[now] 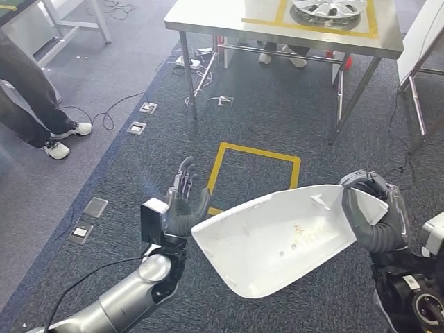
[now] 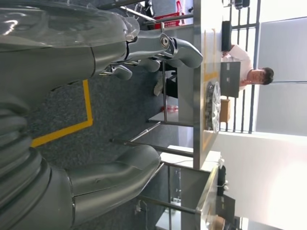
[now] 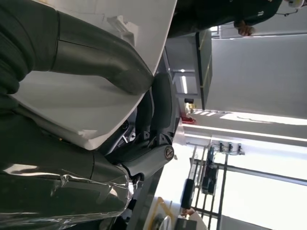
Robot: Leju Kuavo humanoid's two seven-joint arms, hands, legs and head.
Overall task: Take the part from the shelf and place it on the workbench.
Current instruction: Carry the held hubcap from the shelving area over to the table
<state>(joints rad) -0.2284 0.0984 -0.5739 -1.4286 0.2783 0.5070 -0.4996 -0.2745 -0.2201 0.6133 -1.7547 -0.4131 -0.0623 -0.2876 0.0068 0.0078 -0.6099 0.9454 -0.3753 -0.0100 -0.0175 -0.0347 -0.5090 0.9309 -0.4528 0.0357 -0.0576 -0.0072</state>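
Observation:
A large white curved panel, the part (image 1: 277, 239), hangs low over the dark carpet in the head view. My right hand (image 1: 372, 216) grips its right end, thumb across the top; the right wrist view shows that thumb (image 3: 105, 60) pressed on the white part (image 3: 87, 103). My left hand (image 1: 182, 202) stands raised beside the part's left tip with fingers spread, holding nothing; the left wrist view shows its fingers (image 2: 163, 48) apart. The steel workbench (image 1: 220, 17) stands ahead, marked with yellow tape and carrying a silver wheel cover (image 1: 329, 8).
A yellow taped square (image 1: 254, 177) marks the carpet before the workbench. Cables (image 1: 201, 69) and floor sockets (image 1: 137, 127) lie to the left. A person's legs (image 1: 31, 104) stand at far left; another person's feet (image 1: 282, 59) show behind the bench. A table frame (image 1: 419, 83) stands right.

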